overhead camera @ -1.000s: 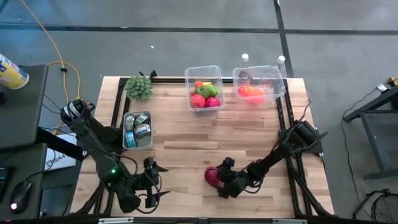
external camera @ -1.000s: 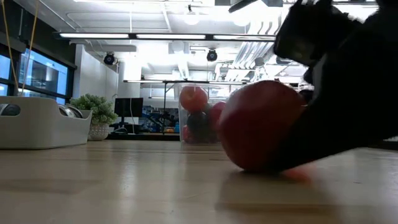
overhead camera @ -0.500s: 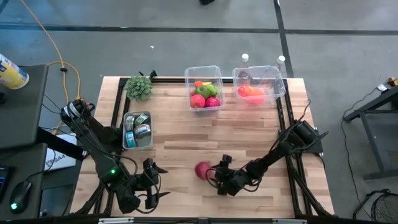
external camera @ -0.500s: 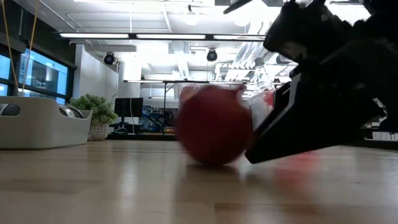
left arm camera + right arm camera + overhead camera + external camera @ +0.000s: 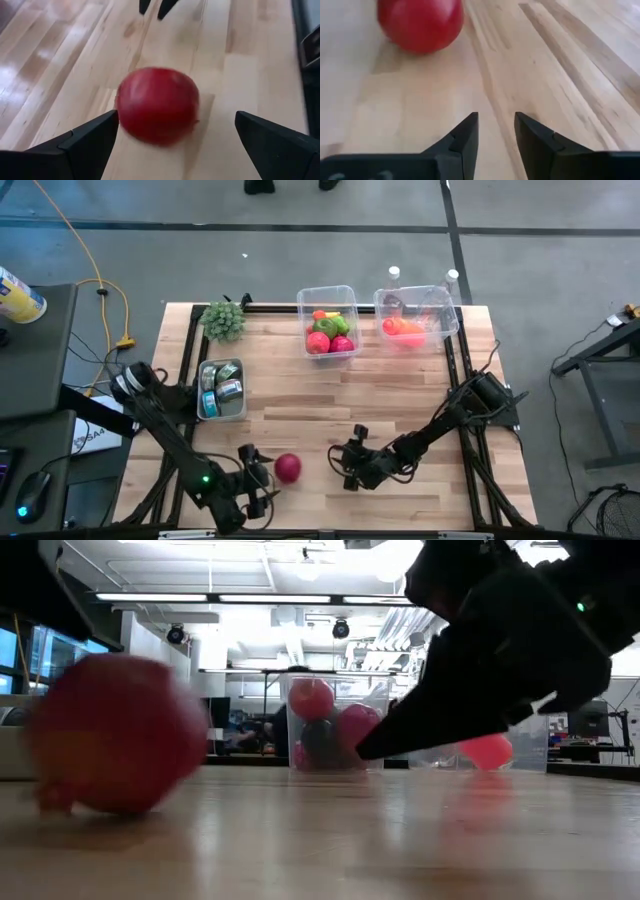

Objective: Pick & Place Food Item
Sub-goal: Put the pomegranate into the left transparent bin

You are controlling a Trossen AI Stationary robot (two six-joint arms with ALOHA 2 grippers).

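rolling free in the high view, the red fruit (image 5: pixel 288 468) has left the right claw (image 5: pixel 350 470) and now lies near the table's front edge, just beside the left claw (image 5: pixel 262 482). in the low view it blurs past, nothing touching it. the left wrist view shows it between that claw's wide-spread fingers (image 5: pixel 82 142), not gripped. the right wrist view shows its own fingers (image 5: pixel 465 135) narrowed on nothing, so the pick has slipped and likely needs a fresh grasp.

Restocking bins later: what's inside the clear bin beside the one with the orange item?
The clear bin holds red, green and pink produce pieces, with something orange on top. Anything under that pile is hidden.
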